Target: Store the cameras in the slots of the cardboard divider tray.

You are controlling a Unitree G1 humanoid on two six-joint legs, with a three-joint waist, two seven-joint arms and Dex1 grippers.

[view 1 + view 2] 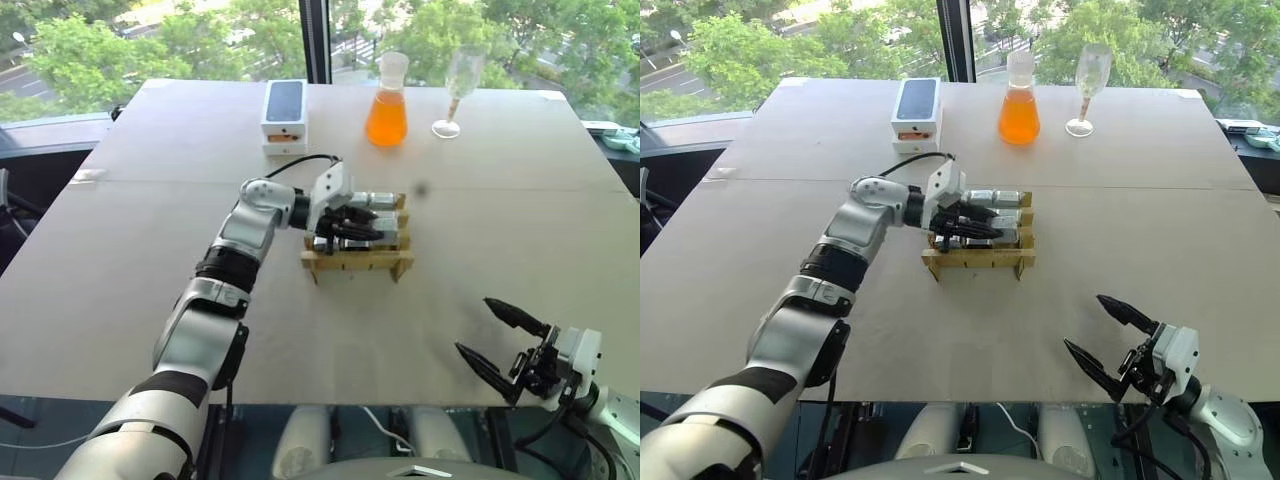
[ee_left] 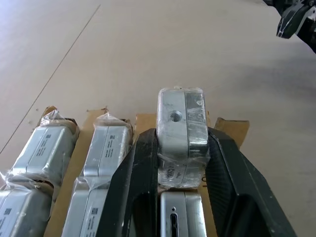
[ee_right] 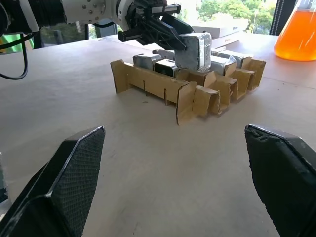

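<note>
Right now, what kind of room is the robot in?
Probably an upper-floor office or lab, set up for testing. A broad pale tabletop stands by tall windows over treetops, and a glass flask of orange liquid sits beside two white phone boxes.

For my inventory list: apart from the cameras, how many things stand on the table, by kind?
Cardboard divider tray: 1
White phone boxes: 2
Flask of orange liquid: 1
Wine glass: 1
Total: 5
</note>
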